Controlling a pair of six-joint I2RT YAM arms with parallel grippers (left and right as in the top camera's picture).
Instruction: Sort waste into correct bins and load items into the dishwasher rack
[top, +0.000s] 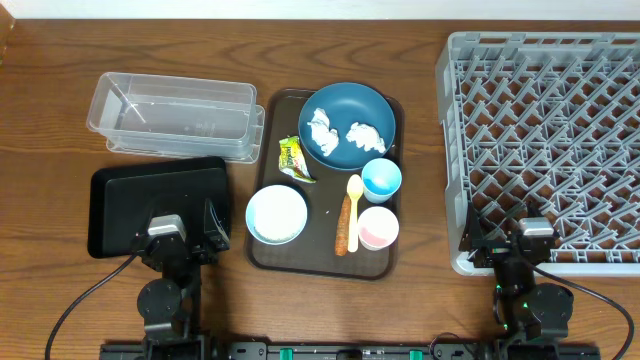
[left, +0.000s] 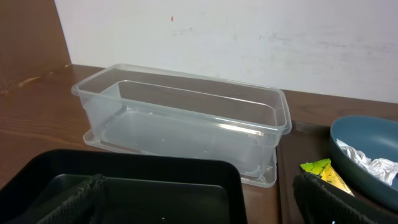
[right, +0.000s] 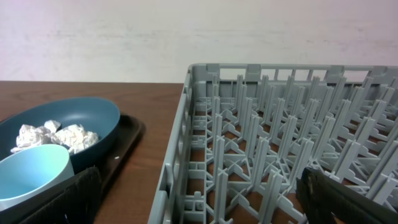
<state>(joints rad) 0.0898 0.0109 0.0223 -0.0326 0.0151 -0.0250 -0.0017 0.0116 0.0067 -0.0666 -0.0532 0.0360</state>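
Note:
A dark blue plate (top: 347, 124) on the brown tray (top: 322, 262) holds two crumpled white tissues (top: 342, 133); it also shows in the left wrist view (left: 367, 152) and right wrist view (right: 59, 134). A green-yellow wrapper (top: 293, 157) lies left of the plate. A white bowl (top: 276, 214), pale yellow spoon (top: 353, 190), orange carrot piece (top: 345, 230), light blue cup (top: 381, 179) and pink cup (top: 378, 227) sit on the tray. The clear tub (top: 172, 115) stands behind the black bin (top: 158, 203). My left gripper (top: 185, 238) is open over the black bin's front. My right gripper (top: 510, 240) is open at the grey rack's (top: 545, 145) front left corner.
The tray lies between the bins and the rack on a brown wooden table. A white wall stands behind the table. Black cables run from both grippers at the front edge.

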